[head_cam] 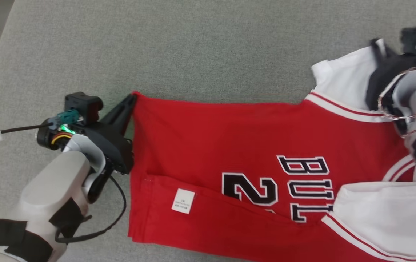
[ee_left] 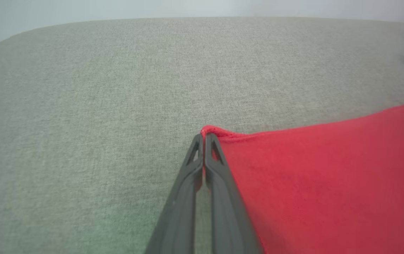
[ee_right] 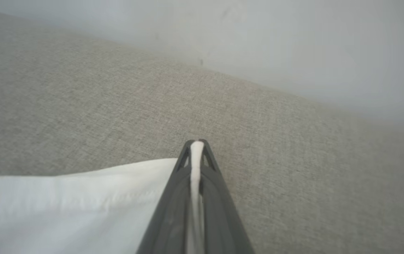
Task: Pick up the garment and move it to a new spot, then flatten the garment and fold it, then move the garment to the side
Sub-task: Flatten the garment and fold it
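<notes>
A coarse grey woven surface carries the soft red jersey, spread nearly flat. The left gripper is pinched tight on its red hem corner, and the right gripper is clamped on a white sleeve edge. The head view adds black lettering and a small white care label.

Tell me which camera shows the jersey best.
The head view: the garment lies spread on the grey surface, lettering and white sleeves visible. The left wrist view shows its red corner pinched in the left gripper; the right wrist view, a white sleeve edge in the right gripper.
</notes>
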Robot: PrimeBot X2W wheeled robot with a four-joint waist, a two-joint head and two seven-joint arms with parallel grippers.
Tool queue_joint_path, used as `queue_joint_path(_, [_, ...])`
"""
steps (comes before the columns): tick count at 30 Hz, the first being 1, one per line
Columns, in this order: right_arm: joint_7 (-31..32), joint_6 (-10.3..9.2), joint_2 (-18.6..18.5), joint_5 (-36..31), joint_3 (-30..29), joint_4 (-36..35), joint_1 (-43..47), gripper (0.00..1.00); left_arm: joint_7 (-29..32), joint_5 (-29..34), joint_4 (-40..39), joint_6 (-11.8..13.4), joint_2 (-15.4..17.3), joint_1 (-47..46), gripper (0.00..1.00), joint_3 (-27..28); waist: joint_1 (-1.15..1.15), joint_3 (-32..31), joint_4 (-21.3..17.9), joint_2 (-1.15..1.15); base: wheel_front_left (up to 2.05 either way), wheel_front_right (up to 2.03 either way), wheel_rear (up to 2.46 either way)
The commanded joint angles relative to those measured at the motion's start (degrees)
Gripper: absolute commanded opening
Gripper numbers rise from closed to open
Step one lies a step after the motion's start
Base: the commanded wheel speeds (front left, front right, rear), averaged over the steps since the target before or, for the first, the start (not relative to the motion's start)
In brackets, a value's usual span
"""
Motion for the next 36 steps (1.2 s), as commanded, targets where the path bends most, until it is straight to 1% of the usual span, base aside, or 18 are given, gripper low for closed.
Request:
queue_joint_path(1, [-1.83, -0.15, -0.21, -0.47, -0.39, -0.03, -1.24, 0.00, -0.68, -0.09, 0.59, 0.17, 0.19, -1.21, 0.00, 0.46, -0.01, -0.37, -0.45, -0.01, 0.00, 0.00, 0.00])
queue_joint_path(3, [-5.27, -0.15, -0.42, -1.30, -1.07, 0.67, -1.91, 0.00, -1.29, 0.33, 1.96, 0.17, 0.08, -1.39, 0.00, 0.64, -0.01, -0.68, -0.87, -0.01, 0.00, 0.00, 0.00])
queue_joint_path(5, [-7.39, -0.15, -0.74, -2.03, -2.07, 1.39, -2.37, 0.00, -1.75, 0.45, 3.00, 0.17, -0.34, -1.46, 0.00, 0.79, -0.01, -1.12, -1.31, -0.01, 0.00, 0.00, 0.00])
queue_joint_path(11, [-9.36, -0.15, 1.48, -2.61, -4.98, 0.98, -0.47, 0.00, -2.55, 1.51, 5.01, 0.17, -0.32, -0.69, 0.00, 1.75, -0.01, -3.62, -3.24, -0.01, 0.00, 0.00, 0.00])
queue_joint_path(15, [-9.38, -0.15, 1.62, -1.72, -8.92, -5.23, 3.09, 0.00, -2.69, 2.80, 3.86, 0.20, 0.83, 1.19, 0.00, 4.77, -0.01, -5.91, -5.12, -0.01, 0.00, 0.00, 0.00])
queue_joint_path(23, [-9.36, -0.15, 3.13, -2.77, -16.78, -18.94, 16.45, 0.00, -2.64, 7.84, -1.45, 1.18, 2.49, 9.54, 0.00, 14.10, -0.01, -10.65, -8.65, -0.01, 0.00, 0.00, 0.00])
queue_joint_path(29, [-9.37, -0.15, 5.40, -2.24, -19.56, -27.54, 28.45, 0.00, -2.61, 12.47, -7.18, 1.53, 1.63, 19.78, 0.00, 22.07, -0.01, -14.76, -10.00, -0.01, 0.00, 0.00, 0.00])
queue_joint_path(31, [-9.36, -0.15, 6.07, -2.09, -20.19, -29.22, 32.49, 0.00, -2.61, 13.70, -8.88, 1.45, 0.93, 23.57, 0.00, 24.83, -0.01, -15.86, -10.32, -0.01, 0.00, 0.00, 0.00])
queue_joint_path(32, [-9.36, -0.15, 6.07, -2.09, -20.19, -29.22, 32.49, 0.00, -2.61, 13.70, -8.88, 1.45, 0.93, 23.57, 0.00, 24.83, -0.01, -15.86, -10.32, -0.01, 0.00, 0.00, 0.00])
queue_joint_path(33, [-9.36, -0.15, 6.52, -1.92, -20.53, -29.81, 34.35, 0.00, -2.61, 14.32, -9.67, 1.43, 0.54, 25.36, 0.00, 26.29, -0.01, -16.39, -10.43, -0.01, 0.00, 0.00, 0.00])
queue_joint_path(36, [-9.36, -0.15, 7.80, -1.82, -22.01, -31.05, 39.37, 0.00, -2.61, 16.21, -11.69, 1.24, -1.23, 30.89, 0.00, 30.29, -0.01, -17.78, -10.67, -0.01, 0.00, 0.00, 0.00])
